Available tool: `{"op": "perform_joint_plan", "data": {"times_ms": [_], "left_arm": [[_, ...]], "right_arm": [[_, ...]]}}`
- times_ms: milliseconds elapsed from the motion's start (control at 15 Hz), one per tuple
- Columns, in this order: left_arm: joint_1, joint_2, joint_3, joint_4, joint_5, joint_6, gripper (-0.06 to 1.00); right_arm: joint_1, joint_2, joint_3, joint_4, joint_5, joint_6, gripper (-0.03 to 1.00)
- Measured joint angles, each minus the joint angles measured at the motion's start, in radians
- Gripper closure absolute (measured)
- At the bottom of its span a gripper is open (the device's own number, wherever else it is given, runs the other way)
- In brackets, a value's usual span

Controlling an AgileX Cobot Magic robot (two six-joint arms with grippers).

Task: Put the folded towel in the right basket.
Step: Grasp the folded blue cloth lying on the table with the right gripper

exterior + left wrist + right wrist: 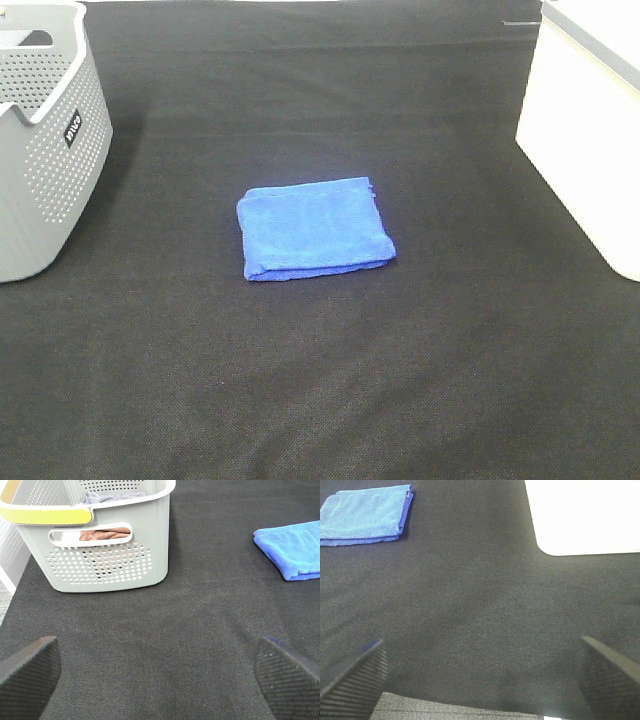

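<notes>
A folded blue towel (314, 228) lies flat on the black cloth in the middle of the table. It also shows in the left wrist view (295, 548) and the right wrist view (366, 514). The right basket (590, 130) is white and stands at the right edge; its wall shows in the right wrist view (585, 517). My left gripper (157, 672) is open and empty, well short of the towel. My right gripper (480, 677) is open and empty too, near the table's front edge. Neither arm shows in the exterior high view.
A grey perforated basket (45, 140) stands at the left edge; in the left wrist view (107, 540) it holds brown and grey cloths. The black cloth (320, 380) covers the table.
</notes>
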State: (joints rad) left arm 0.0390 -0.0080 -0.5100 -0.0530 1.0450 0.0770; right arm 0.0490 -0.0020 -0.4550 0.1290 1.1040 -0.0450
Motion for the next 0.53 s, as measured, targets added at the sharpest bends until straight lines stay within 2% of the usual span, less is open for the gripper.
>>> {"op": "perform_joint_plan", "data": {"times_ms": [533], "left_arm": [[0.0,0.0,0.0,0.0,0.0,0.0,-0.04]], "right_arm": [[0.0,0.0,0.001,0.0,0.0,0.0,0.0]]}}
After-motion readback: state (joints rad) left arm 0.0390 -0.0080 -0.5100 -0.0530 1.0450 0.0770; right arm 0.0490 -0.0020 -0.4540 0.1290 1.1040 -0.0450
